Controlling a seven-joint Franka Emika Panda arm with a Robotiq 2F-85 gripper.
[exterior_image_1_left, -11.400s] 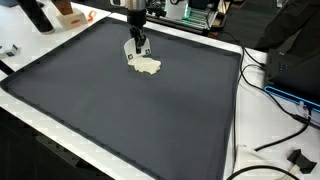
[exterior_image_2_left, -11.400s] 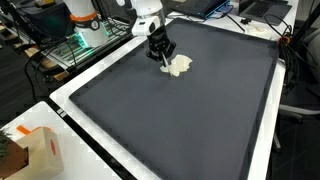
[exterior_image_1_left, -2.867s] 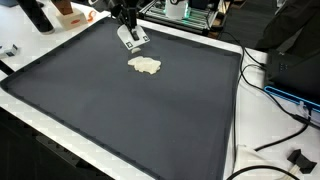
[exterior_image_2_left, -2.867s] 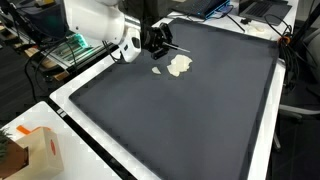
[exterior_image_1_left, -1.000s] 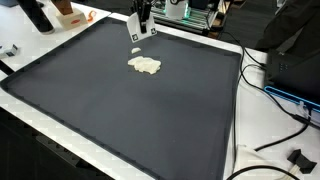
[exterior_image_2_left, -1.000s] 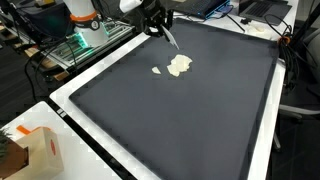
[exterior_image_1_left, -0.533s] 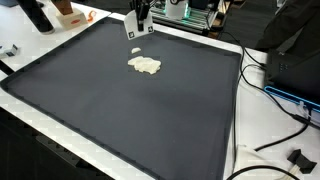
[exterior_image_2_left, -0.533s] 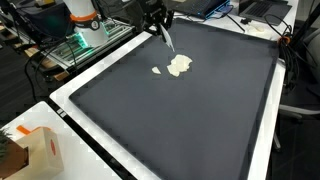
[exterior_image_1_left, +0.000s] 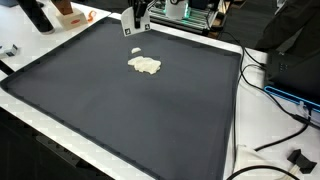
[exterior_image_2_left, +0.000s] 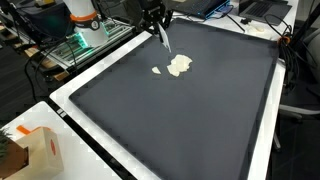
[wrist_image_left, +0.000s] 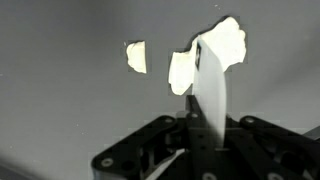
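Gripping, seemingly, white strip (wrist_image_left: 212, 95) near dough (exterior_image_1_left: 146, 65)

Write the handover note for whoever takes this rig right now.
Pincer: shut on a flat white blade, raised near one edge of the dark mat, clear of everything lying on it.
Things: the pale lump lies on the mat; a small piece lies beside it, apart.
Done: that piece is off the lump.
Left: the lump otherwise looks like one mass; the blade is not yet set down.

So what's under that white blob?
Just the dark mat lies under the white blob. In the wrist view, the strip in the gripper hides part of the blob.
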